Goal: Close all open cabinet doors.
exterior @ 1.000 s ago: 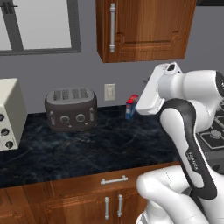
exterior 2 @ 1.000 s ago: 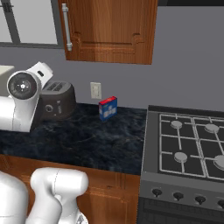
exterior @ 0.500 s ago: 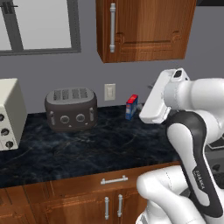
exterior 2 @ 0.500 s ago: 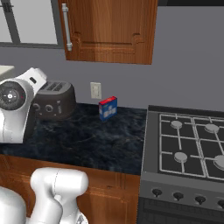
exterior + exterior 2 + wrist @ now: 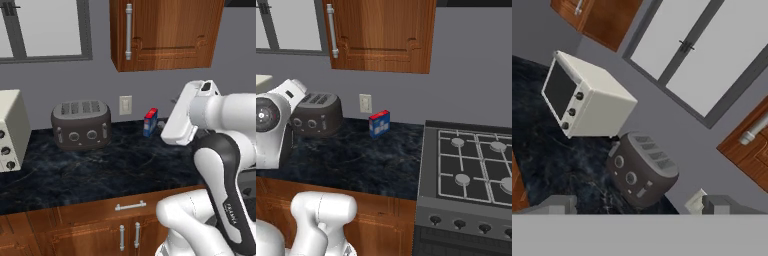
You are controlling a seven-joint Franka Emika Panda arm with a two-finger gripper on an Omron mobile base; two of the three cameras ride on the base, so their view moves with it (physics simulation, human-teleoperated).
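A reddish-brown cabinet door point(image 5: 170, 30) with a vertical silver bar handle point(image 5: 129, 31) hangs on the wall above the counter; it faces the room, also seen as the cabinet door point(image 5: 386, 30) from the right. Whether it sits flush I cannot tell. In the hand view its lower corner point(image 5: 753, 150) shows at the right, and another wooden cabinet door point(image 5: 602, 17) shows at the upper left beyond the window. My gripper point(image 5: 640, 204) is open, its fingertips point(image 5: 559, 203) wide apart with nothing between them, pointing at the toaster. The white hand point(image 5: 182, 117) hovers over the counter's right part.
A dark toaster point(image 5: 81, 125) stands on the black counter point(image 5: 125, 165), with a cream toaster oven point(image 5: 11, 130) at the left. A blue-and-red box point(image 5: 150, 121) stands by the wall outlet point(image 5: 125, 105). A gas stove point(image 5: 471, 170) lies to the right. A window point(image 5: 45, 27) fills the wall left of the cabinet.
The arm's hand has swung lower and back toward the robot, away from the wall. The jaws stay wide open. The cabinet and counter things have not moved.
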